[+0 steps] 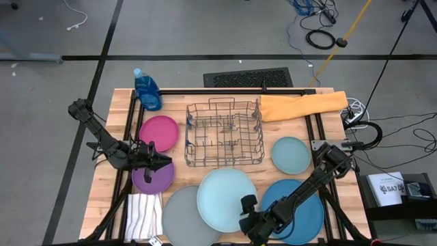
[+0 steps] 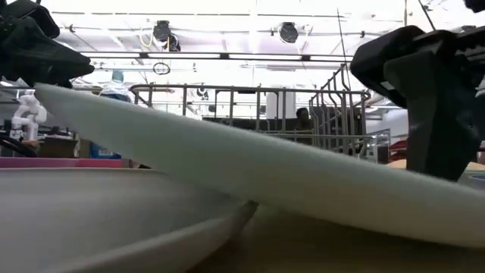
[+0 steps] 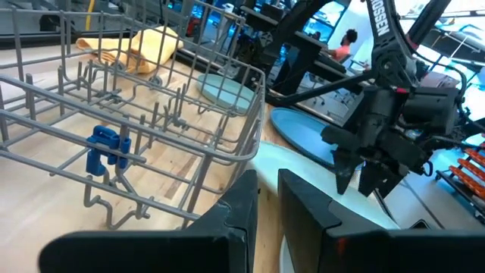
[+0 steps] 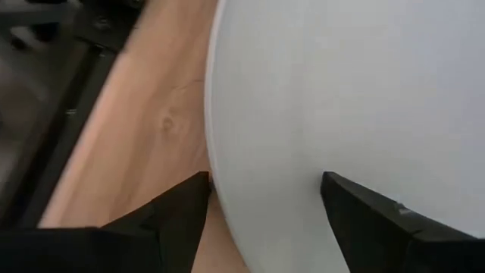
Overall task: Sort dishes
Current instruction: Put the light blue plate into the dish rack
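The light blue plate [image 1: 225,198] lies at the table's near middle; its left part rests on the grey plate [image 1: 183,217], so it tilts [image 2: 265,174]. My right gripper [image 1: 246,220] is open at its near right rim, one finger outside the rim and one over the plate [image 4: 341,98]. The dark blue plate [image 1: 304,217] lies under my right arm, and the pale teal plate [image 1: 291,155] lies beyond it. My left gripper [image 1: 164,162] is slightly open and empty well above the purple plate [image 1: 151,179], near the magenta plate [image 1: 158,131]. My right gripper comes at the light blue plate's near right rim [image 4: 214,171] from above, pointing down, with its open fingers [image 4: 182,208] on either side of that rim. I cannot tell whether a finger touches the plate.
The wire dish rack [image 1: 224,133] stands at the table's middle, beyond and to the right of my left gripper [image 3: 151,114]. A blue bottle [image 1: 147,90] stands at the far left, an orange cloth [image 1: 300,106] lies at the far right, and a striped white cloth [image 1: 143,215] lies at the near left.
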